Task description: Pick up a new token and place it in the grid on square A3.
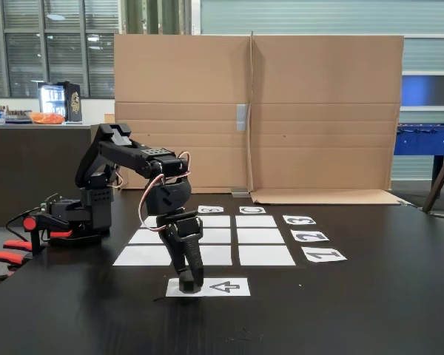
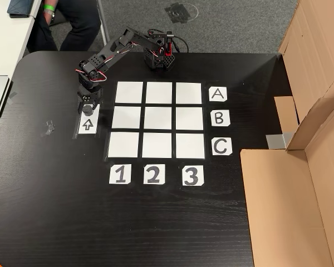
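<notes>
Black tabletop [image 2: 156, 222], filling most of the frame in the other view. Brown cardboard screen [image 1: 259, 111], upper centre of the fixed view. White grid [image 2: 158, 119], centre; all nine cells look bare to us. Square A3 [image 2: 188, 93], its upper right cell beside the A label [image 2: 217, 94]. Arrow sheet [image 2: 88, 124], left of the grid. Gripper [image 1: 188, 282], lowered onto that sheet; fingers appear to be closing around the token [image 2: 87, 109], which we judge lies well left of A3.
</notes>
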